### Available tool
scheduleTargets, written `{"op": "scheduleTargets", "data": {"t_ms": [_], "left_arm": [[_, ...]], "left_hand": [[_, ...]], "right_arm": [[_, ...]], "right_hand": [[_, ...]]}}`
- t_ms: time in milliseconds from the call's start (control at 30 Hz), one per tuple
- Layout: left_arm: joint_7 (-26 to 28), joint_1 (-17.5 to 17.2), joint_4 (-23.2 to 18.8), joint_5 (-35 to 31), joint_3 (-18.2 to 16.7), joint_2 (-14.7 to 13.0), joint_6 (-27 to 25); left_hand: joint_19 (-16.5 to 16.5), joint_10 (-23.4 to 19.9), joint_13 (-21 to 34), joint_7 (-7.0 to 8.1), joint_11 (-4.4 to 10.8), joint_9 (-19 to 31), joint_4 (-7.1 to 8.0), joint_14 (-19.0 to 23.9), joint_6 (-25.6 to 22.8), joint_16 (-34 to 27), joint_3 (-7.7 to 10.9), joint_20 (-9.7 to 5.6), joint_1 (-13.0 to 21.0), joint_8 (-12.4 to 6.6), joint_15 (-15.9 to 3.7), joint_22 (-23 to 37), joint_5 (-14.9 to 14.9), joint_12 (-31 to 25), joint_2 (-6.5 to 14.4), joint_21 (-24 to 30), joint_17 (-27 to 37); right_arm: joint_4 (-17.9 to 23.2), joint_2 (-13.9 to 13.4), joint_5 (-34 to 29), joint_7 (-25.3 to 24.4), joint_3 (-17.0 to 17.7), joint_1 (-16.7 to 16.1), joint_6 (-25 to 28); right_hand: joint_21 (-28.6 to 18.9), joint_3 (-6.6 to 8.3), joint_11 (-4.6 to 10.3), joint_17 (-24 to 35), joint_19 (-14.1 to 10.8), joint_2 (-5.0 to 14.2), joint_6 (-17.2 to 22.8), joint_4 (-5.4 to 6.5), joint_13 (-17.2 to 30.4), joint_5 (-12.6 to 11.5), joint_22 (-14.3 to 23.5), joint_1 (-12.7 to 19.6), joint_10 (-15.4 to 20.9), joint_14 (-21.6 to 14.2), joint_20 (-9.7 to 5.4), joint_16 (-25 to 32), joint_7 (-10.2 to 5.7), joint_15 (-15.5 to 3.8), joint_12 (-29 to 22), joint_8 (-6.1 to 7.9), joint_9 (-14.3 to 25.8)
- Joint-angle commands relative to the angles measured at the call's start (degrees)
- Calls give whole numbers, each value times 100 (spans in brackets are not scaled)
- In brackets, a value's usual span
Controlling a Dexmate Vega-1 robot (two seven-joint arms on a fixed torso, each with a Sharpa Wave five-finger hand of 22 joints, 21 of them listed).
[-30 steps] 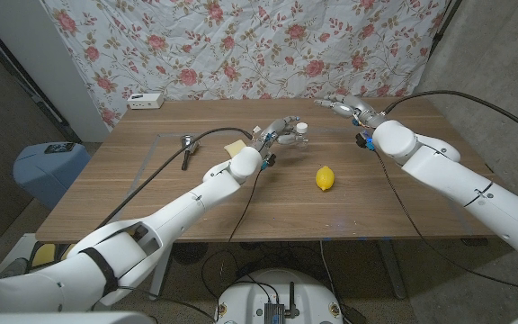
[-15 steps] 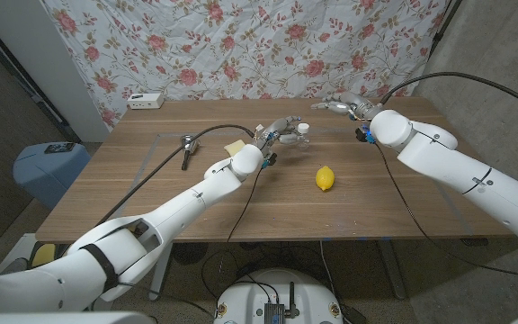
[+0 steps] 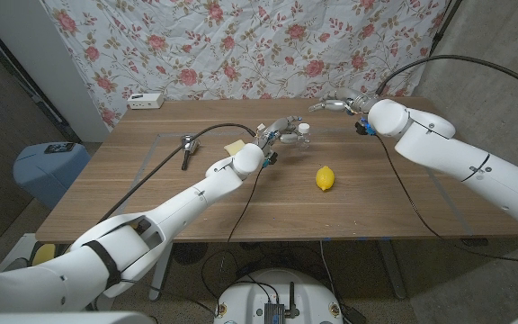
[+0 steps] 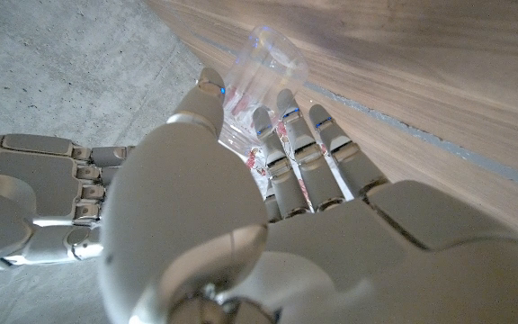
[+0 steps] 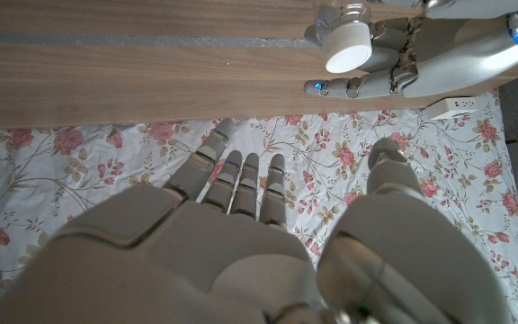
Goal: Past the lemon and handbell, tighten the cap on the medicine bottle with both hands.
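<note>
My left hand (image 3: 280, 133) grips the bottle (image 3: 300, 134) just above the table (image 3: 151, 193), at about 12 o'clock from centre; the left wrist view shows fingers (image 4: 288, 144) wrapped around its clear body (image 4: 257, 76), and the right wrist view shows its white cap (image 5: 347, 46) bare. My right hand (image 3: 335, 104) hangs at 2 o'clock from the bottle, apart from it, fingers spread, holding nothing. The lemon (image 3: 325, 178) lies at 5 o'clock from the bottle, the bell (image 3: 187, 144) well off at 9.
</note>
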State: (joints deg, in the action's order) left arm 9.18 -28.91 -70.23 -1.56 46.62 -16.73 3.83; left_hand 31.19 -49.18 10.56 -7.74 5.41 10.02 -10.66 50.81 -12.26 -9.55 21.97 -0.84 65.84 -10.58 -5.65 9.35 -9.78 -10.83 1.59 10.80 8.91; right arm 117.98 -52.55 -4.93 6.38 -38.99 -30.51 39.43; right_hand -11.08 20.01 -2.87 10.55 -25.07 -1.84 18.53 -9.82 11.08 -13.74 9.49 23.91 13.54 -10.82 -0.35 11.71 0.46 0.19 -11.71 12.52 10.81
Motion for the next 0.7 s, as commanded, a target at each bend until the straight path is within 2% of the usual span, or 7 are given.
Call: {"op": "scheduleTargets", "data": {"t_ms": [33, 133, 233, 367, 400, 500, 700], "left_arm": [[48, 61, 127, -36, 36, 69, 99], [56, 70, 147, -42, 42, 83, 116], [60, 79, 161, -50, 51, 96, 118], [49, 88, 173, -53, 61, 105, 123], [52, 88, 177, -53, 61, 108, 130], [64, 90, 190, -58, 62, 114, 150], [38, 114, 248, -54, 73, 133, 219]], "left_hand": [[13, -289, 7, -248, 219, 5, 189, 174, -16, -18, 260, -57, 10, -9, -454, 4, -38, -33, -10, -11, 9], [10, -286, 8, -241, 223, 5, 191, 176, -11, -17, 268, -65, 5, -7, -456, 4, -38, -29, -9, -14, 8], [6, -289, 9, -238, 231, 5, 189, 174, -10, -16, 273, -67, 4, -7, -459, 4, -37, -29, -15, -16, 9], [4, -290, 10, -203, 228, 6, 193, 178, 1, -16, 286, -62, -2, -4, -459, 5, -38, -28, -9, -18, 9], [5, -292, 10, -202, 232, 6, 194, 180, 0, -16, 288, -62, -3, -4, -458, 5, -38, -28, -7, -18, 9], [3, -288, 11, -203, 229, 6, 196, 179, -4, -14, 299, -61, -8, -7, -461, 5, -39, -25, -4, -19, 7], [1, -308, 13, -178, 237, 6, 193, 172, -4, -9, 311, -67, -8, -7, -470, 5, -39, -31, -7, -20, 5]], "right_arm": [[79, -20, -383, 517, -276, 328, 219], [70, 6, -459, 642, -346, 403, 273], [31, 39, -555, 786, -446, 503, 312], [-39, 82, -665, 901, -534, 584, 268], [-48, 92, -708, 921, -560, 602, 273], [-71, 118, -830, 999, -635, 657, 286], [-150, 177, -964, 1285, -764, 809, 305]], "right_hand": [[19, 49, -50, 17, 42, -33, 122, -34, 19, 84, 11, 147, 21, -2, 108, 18, 10, 129, -5, 35, 25], [67, 64, -87, 22, 191, -80, 149, -22, 27, 165, 17, 252, 16, 56, 323, -16, -4, 250, 0, 22, 34], [128, 68, -118, 30, 516, -120, 177, 12, 36, 250, 25, 333, -41, 184, 496, -61, -44, 390, 19, 2, 44], [133, 57, -137, 38, 696, -145, 214, 40, 43, 293, 30, 346, -114, 274, 551, -80, -120, 593, 39, -3, 50], [137, 49, -136, 41, 771, -156, 233, 52, 45, 306, 31, 340, -123, 298, 618, -82, -136, 639, 38, -3, 52], [138, 41, -148, 45, 847, -165, 272, 65, 48, 317, 32, 332, -128, 328, 652, -85, -194, 685, 35, 4, 54], [96, 41, -306, 52, 980, -166, 254, 89, 58, 335, 32, 349, -259, 501, 790, -106, -233, 1022, 62, -36, 61]]}}
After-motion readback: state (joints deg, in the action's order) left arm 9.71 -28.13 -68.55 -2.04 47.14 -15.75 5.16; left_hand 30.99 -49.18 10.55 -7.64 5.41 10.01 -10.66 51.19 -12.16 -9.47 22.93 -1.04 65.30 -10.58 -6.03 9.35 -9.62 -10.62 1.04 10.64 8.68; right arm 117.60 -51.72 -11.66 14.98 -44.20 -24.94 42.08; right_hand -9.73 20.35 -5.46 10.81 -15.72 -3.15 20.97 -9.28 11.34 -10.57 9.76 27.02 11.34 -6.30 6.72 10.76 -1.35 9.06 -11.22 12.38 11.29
